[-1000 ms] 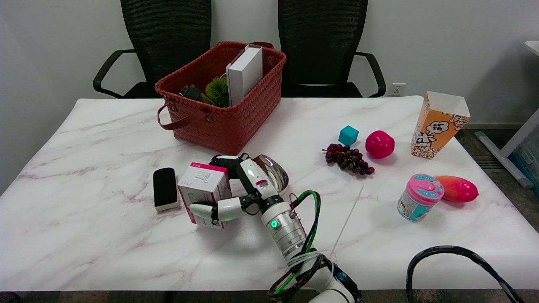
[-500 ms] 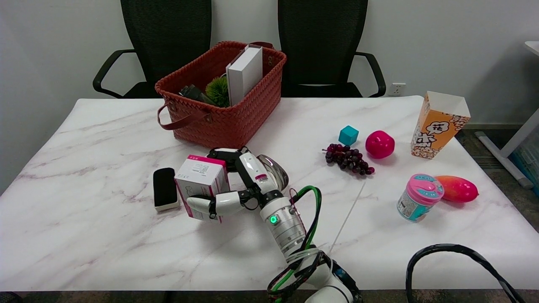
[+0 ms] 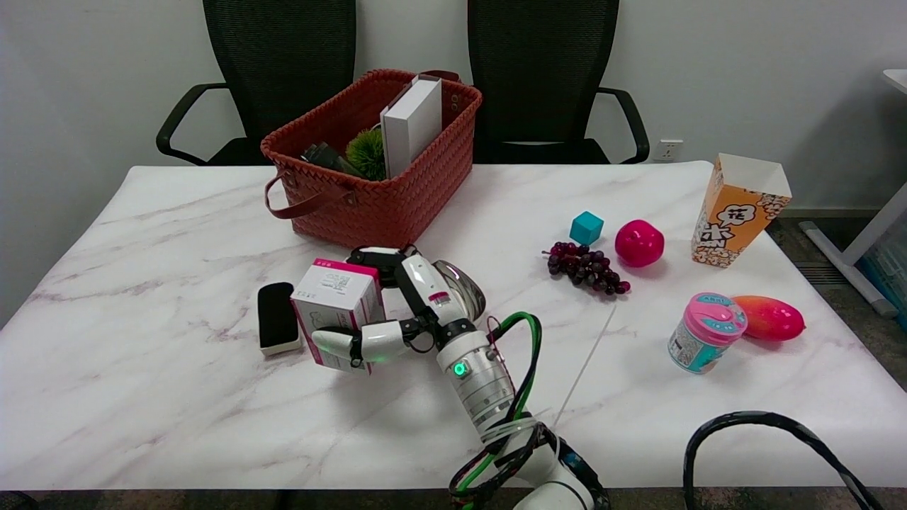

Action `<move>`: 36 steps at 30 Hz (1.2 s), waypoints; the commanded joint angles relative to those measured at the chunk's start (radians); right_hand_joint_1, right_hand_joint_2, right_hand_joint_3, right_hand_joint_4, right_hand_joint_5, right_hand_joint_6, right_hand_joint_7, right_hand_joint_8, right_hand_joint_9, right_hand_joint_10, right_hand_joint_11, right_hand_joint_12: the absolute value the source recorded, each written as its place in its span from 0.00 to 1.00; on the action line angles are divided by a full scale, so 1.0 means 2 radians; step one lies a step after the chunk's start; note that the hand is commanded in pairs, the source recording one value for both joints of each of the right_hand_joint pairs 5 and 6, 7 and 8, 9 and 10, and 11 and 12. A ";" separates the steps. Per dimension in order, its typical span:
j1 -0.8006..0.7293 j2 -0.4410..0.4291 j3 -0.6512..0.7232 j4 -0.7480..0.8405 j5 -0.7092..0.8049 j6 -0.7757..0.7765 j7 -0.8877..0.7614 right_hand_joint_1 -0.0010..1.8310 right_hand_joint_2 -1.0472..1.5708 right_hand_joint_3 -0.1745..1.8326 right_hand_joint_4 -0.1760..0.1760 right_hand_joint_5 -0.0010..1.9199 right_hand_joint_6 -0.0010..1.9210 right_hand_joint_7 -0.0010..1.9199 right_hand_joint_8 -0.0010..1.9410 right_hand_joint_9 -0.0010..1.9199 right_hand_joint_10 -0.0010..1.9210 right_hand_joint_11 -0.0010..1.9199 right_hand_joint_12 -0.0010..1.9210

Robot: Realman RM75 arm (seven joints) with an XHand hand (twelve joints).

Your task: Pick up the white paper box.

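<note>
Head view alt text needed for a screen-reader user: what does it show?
The right hand grips a white paper box with pink trim above a marble table, beside a black eraser. A red woven basket stands behind; fruit and a popcorn box lie right.

We see the right hand [image 3: 397,312] carry the white paper box [image 3: 337,304], clasped in its fingers [image 3: 340,343], higher off the desk [image 3: 177,397].

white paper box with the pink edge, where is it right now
In the head view the white paper box sits left of centre, gripped by the right hand, just right of the black eraser and in front of the red basket.
</note>
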 commanded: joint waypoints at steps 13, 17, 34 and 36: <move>-0.005 0.000 -0.001 0.001 -0.005 0.002 -0.001 0.61 0.61 0.40 0.50 0.47 0.47 0.63 0.62 0.58 0.58 0.43 0.43; -0.005 0.000 -0.001 0.001 -0.005 0.002 0.000 0.61 0.61 0.40 0.50 0.47 0.47 0.62 0.62 0.58 0.57 0.43 0.43; -0.004 0.003 -0.001 0.004 -0.006 0.003 0.001 0.61 0.61 0.41 0.50 0.47 0.47 0.63 0.62 0.57 0.57 0.43 0.43; -0.001 0.006 0.002 0.009 -0.006 0.005 0.001 0.61 0.61 0.41 0.50 0.47 0.47 0.63 0.62 0.58 0.57 0.43 0.43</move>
